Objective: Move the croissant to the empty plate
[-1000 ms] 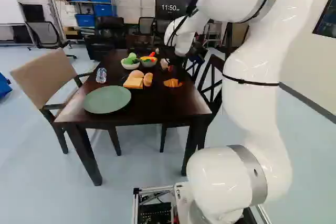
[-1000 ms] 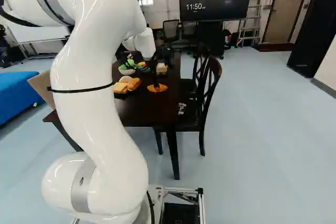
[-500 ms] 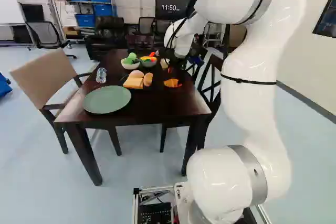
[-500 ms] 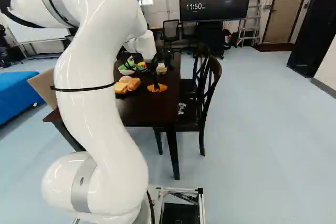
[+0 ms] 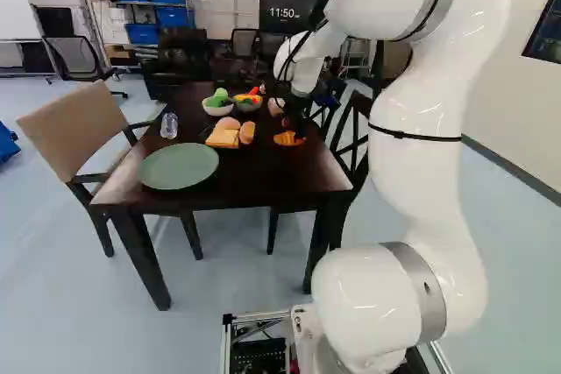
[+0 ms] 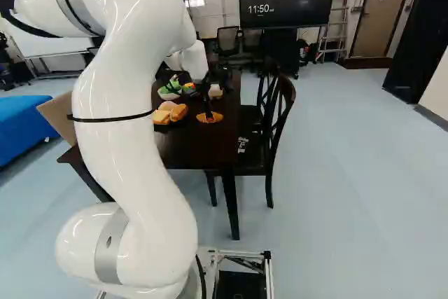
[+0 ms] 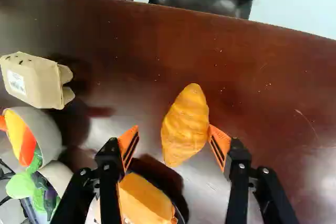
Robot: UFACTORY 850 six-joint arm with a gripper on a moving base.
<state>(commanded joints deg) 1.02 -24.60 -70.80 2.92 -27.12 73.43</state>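
Claw (image 6: 208, 110) has shifted — croissant (image 7: 185, 124) lies between its parted fingers, nearer one.

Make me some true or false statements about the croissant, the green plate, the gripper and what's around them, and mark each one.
The green plate is empty. True.
The gripper is shut on the croissant. False: its fingers stand open.
The croissant lies directly on the table. True.
The bottle stands on the green plate. False: it stands on the table.
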